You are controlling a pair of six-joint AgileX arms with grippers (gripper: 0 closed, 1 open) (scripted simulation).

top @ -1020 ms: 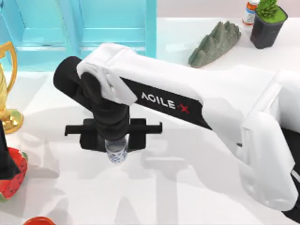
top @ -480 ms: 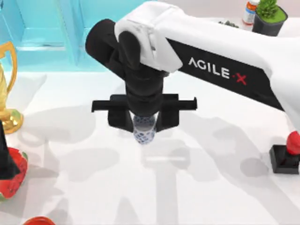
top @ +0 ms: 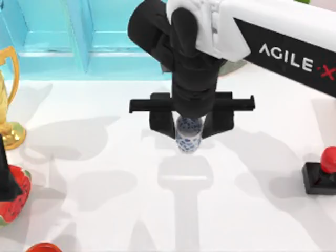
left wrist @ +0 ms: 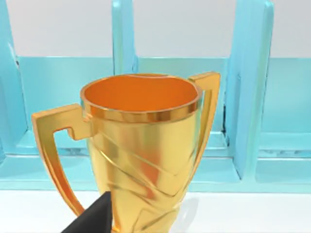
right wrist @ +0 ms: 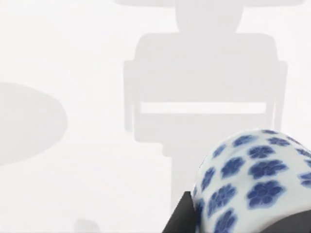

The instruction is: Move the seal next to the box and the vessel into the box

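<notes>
The table [top: 79,173] is lying white and bare across most of the top view, with the box [top: 58,31], a turquoise structure of open compartments, standing along its far edge at the left and centre. The right arm [top: 273,37] is reaching in from the right, above the table just in front of the box, and its gripper [top: 190,123] is hanging over the middle with the jaws clamped on the vessel [top: 188,137]; the shadow falling on the table beneath suggests the vessel is being carried clear of the surface. The trophy [left wrist: 141,145] is standing at the left edge near the box, close before the left wrist camera; the left arm is sitting parked there, and whether its jaws are apart or together I cannot tell. The seal [top: 321,176] is resting at the right edge, well apart from the box, so that half of the task is not yet done. In the right wrist view the vessel [right wrist: 252,179] is showing a glazed blue-flowered wall: by my judgement it is light, rigid, slippery and breakable, best held across its straight sides with moderate pressure and set down gently inside a compartment.
</notes>
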